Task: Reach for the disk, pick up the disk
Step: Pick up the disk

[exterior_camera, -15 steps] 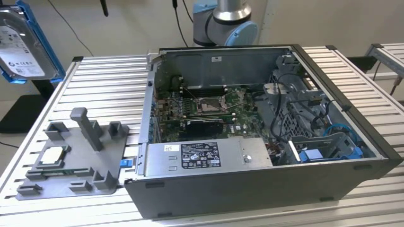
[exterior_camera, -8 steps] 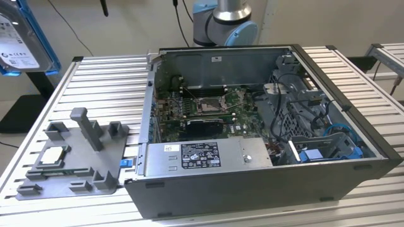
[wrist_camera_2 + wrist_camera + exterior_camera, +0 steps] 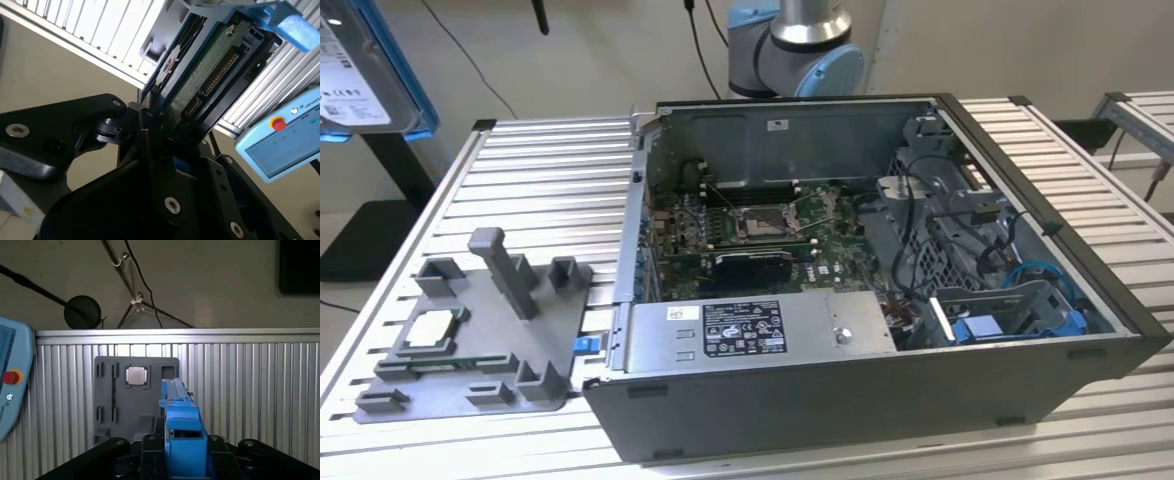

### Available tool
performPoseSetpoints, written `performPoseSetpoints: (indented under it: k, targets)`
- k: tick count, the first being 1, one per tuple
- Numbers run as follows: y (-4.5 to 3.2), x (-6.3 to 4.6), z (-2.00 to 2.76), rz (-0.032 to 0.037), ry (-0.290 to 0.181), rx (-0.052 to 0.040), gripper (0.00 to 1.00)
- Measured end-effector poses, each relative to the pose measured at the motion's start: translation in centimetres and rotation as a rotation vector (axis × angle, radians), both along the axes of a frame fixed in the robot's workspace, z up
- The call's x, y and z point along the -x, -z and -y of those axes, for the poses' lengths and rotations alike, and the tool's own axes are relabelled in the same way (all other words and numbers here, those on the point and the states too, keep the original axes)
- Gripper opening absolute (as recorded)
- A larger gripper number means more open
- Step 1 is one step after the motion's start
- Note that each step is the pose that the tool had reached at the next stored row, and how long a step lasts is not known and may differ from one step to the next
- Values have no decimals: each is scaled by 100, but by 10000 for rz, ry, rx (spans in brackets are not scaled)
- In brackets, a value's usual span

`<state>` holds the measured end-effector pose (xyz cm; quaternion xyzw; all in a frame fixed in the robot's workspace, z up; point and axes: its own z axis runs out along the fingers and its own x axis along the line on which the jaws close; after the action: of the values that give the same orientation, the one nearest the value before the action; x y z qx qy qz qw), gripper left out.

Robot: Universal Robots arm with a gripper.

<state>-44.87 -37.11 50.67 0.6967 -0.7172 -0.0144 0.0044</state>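
My gripper (image 3: 185, 442) is shut on the disk (image 3: 181, 412), which stands edge-on between the black fingers (image 3: 152, 450) with its bright blue bracket toward the camera. In the second wrist view the disk (image 3: 205, 75) shows its green circuit board, its connector row and a blue tab, with the gripper (image 3: 160, 122) clamped on its lower end. The disk is held in the air above the slatted table. In the exterior view the disk (image 3: 367, 70), with its white label and blue edge, sits in the top left corner.
An open computer case (image 3: 1041, 360) lies on the slatted aluminium table (image 3: 547, 180). At the exterior view's left stands a grey fixture plate (image 3: 480, 340) with a small silver chip (image 3: 427, 328). A teach pendant (image 3: 280, 145) hangs beside the table. The arm's base (image 3: 801, 40) stands behind the case.
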Motion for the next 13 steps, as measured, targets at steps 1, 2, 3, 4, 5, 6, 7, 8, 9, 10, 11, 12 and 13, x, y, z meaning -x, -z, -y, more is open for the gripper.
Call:
performPoseSetpoints:
  k: [1,2,3,4,5,6,7,8,9,10,11,12,13]
  targets:
    - [-26,0,0,0,-1,-1,0]
    - [-51,0,0,1,-3,-1,0]
    - [-76,0,0,2,-4,-1,0]
    - [-100,0,0,1,-5,-1,0]
    - [-124,0,0,1,-6,0,0]
    - [-140,0,0,0,-7,0,0]
    - [-147,0,0,0,-7,0,0]
    - [-147,0,0,0,-7,-1,0]
    - [-147,0,0,2,-7,-1,0]
    - [-147,0,0,2,-8,-1,0]
    - [-146,0,0,2,-7,-1,0]
    - [-147,0,0,2,-7,-1,0]
    - [-147,0,0,2,-7,-1,0]
